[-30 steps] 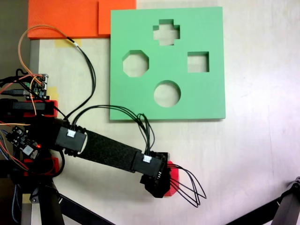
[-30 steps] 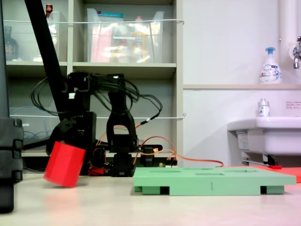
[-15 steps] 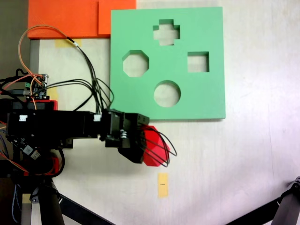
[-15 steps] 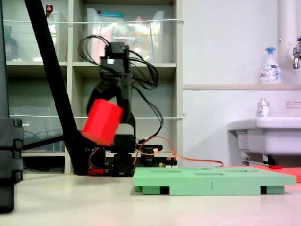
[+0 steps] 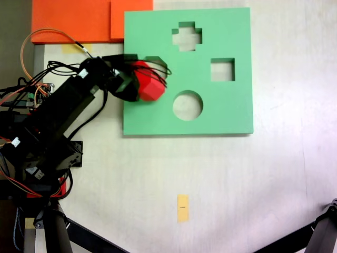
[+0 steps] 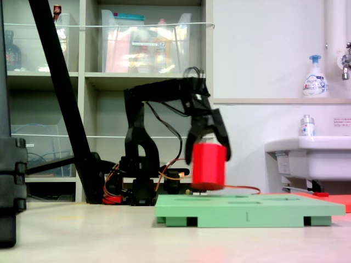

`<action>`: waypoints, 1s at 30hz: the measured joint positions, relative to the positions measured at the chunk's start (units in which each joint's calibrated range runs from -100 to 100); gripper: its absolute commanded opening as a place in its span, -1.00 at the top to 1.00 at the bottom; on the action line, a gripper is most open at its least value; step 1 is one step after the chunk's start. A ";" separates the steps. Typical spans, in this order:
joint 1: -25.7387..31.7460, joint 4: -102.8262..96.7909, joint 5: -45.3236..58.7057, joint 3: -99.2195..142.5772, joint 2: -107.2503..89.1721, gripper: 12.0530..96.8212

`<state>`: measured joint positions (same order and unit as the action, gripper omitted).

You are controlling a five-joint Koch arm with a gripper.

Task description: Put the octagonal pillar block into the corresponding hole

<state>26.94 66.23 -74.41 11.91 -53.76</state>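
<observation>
Above the flat green square foam board [image 5: 221, 113], the black gripper [image 6: 207, 143] pinches the bright red octagonal foam block [image 6: 208, 166], which hangs upright just clear of the surface, roughly over the eight-sided cutout [image 5: 156, 59]. I'd worry the facets aren't lined up; lowered like this, an edge could catch the rim and tilt the block

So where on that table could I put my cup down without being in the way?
Bare tabletop lies below the green board, right of the yellow tape. It is crowded at the left, around the arm's base and wires.
</observation>
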 measured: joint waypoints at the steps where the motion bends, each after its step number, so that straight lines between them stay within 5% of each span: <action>1: 0.83 -3.13 -0.63 -0.10 1.23 0.28; 18: 3.96 -11.85 -5.13 -0.49 7.25 0.30; 30: 1.51 -7.05 3.42 -0.49 1.92 0.30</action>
<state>28.45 59.18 -70.99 11.42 -51.85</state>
